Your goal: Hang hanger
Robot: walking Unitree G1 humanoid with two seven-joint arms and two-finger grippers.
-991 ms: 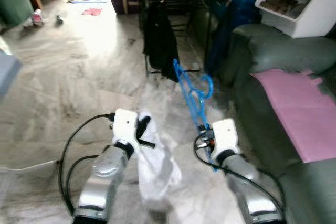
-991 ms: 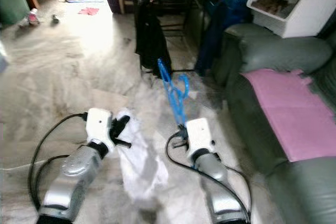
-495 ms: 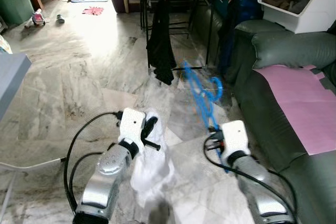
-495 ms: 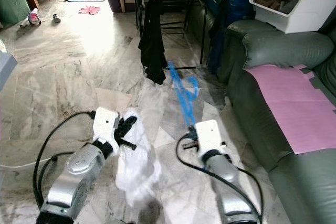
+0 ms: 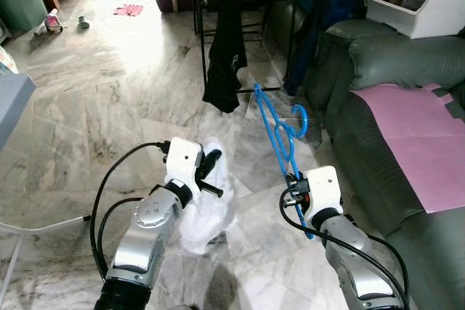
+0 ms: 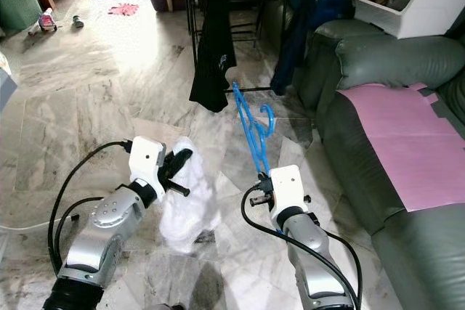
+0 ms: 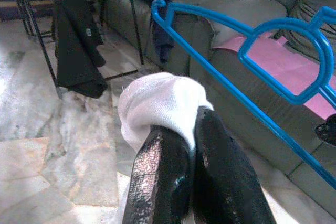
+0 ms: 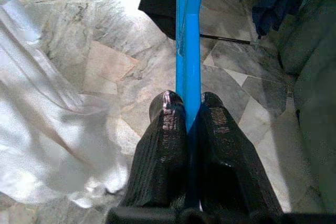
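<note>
Both arms fwd, low, elbows bent.
L gripper (image 5: 208, 172) jaws clamped on white cloth (image 7: 157, 103); R gripper (image 8: 188, 109) jaws pinched on blue hanger (image 5: 277, 136), wrist angled slightly down.

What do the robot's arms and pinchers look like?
Both arms are shiny silver tubes. Each ends in a white boxy wrist with black cables looping off it. The left gripper and right gripper each have two long, rounded black fingers.

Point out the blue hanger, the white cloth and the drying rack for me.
blue hanger (image 5: 278, 138): left eye view, on its frame.
white cloth (image 5: 211, 205): left eye view, on its hanging folds.
drying rack (image 5: 197, 41): left eye view, on its left upright.
</note>
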